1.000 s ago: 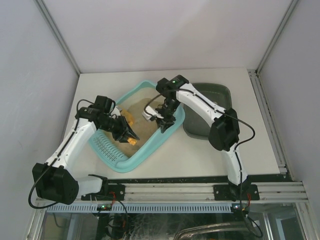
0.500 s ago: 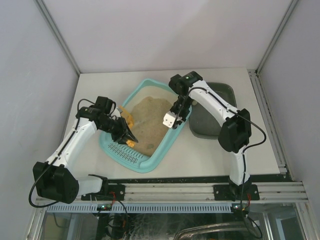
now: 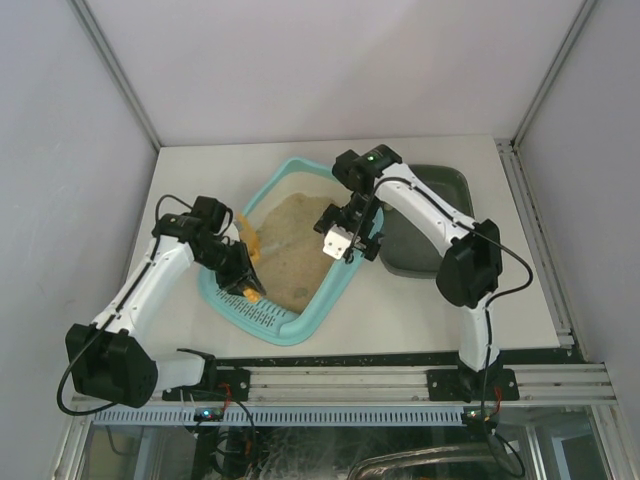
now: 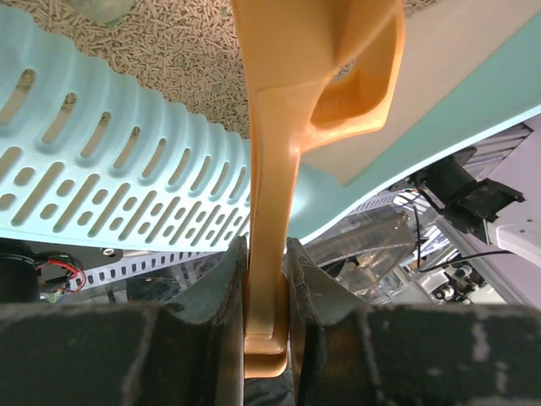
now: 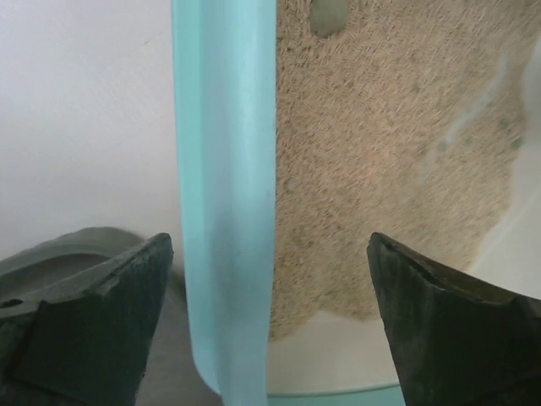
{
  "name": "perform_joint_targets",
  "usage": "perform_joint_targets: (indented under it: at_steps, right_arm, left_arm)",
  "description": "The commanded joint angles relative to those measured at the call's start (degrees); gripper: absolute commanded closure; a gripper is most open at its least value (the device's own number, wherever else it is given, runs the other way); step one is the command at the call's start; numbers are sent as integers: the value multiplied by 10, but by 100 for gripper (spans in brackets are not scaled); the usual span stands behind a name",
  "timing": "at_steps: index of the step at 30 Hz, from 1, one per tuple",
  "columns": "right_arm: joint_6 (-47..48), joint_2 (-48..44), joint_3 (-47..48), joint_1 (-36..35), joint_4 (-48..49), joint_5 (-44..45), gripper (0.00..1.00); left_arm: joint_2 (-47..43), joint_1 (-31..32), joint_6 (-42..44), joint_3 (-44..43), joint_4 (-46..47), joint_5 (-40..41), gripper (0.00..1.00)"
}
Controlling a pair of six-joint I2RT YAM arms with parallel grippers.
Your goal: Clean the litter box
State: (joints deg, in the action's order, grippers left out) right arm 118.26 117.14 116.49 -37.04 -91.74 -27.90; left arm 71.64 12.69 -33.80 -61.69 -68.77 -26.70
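1. The left gripper (image 3: 246, 283) is clenched on the handle of an orange scoop (image 4: 270, 211), above the grate end of the litter box (image 3: 262, 314).
2. The right gripper (image 5: 269, 249) is spread wide and grips nothing. Its fingers (image 5: 93, 313) straddle the box's right rim, one over the sand (image 5: 380, 152) and one outside the box.
3. The box lies askew at mid-table (image 3: 400, 310), with a grey tray (image 3: 440, 185) just to the right of it.

Probably a lab test cell: plain white walls (image 3: 330, 60), aluminium mounting rail (image 3: 350, 381).
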Motion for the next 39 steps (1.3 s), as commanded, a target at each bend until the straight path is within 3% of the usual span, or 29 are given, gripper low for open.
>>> perform_joint_targets:
  at_steps: [1, 4, 7, 9, 11, 12, 15, 19, 20, 23, 26, 30, 39]
  right_arm:
    - [204, -80, -27, 4, 36, -93, 0]
    - [106, -128, -53, 5, 102, -141, 0]
    - [-50, -168, -61, 2, 186, -158, 0]
    - [-255, -190, -61, -11, 286, -106, 0]
    - [-555, -186, -48, -23, 400, 21, 0]
    - [-660, -173, -25, -26, 426, 92, 0]
    - [-833, -78, 137, -21, 306, 213, 1]
    - [-1032, 84, 406, -3, 127, 249, 14]
    - [-1070, 95, 410, 0, 117, 260, 20]
    - [-1167, 66, 301, 15, 154, 271, 31]
    - [-1228, 69, 268, 31, 166, 269, 24]
    - [-1252, 77, 252, 46, 194, 312, 29]
    - [-1247, 67, 175, 52, 223, 364, 31]
  left_arm:
    - [3, -1, 18, 2, -17, 43, 100]
    - [12, -1, 20, -3, -16, 45, 100]
    - [21, -2, 24, -10, -13, 50, 100]
    - [31, -2, 25, -16, -10, 58, 100]
    - [41, -1, 26, -24, -7, 69, 100]
    - [49, -2, 26, -27, -5, 71, 100]
    - [66, -2, 26, -33, 11, 60, 100]
    - [89, -2, 37, -37, 19, 40, 100]
    - [93, -2, 42, -40, 15, 42, 100]
    - [97, -2, 51, -44, 6, 55, 100]
    - [97, -2, 51, -36, 9, 53, 100]
    - [95, -2, 47, -25, 16, 49, 100]
    - [115, -2, 57, -38, 14, 50, 100]
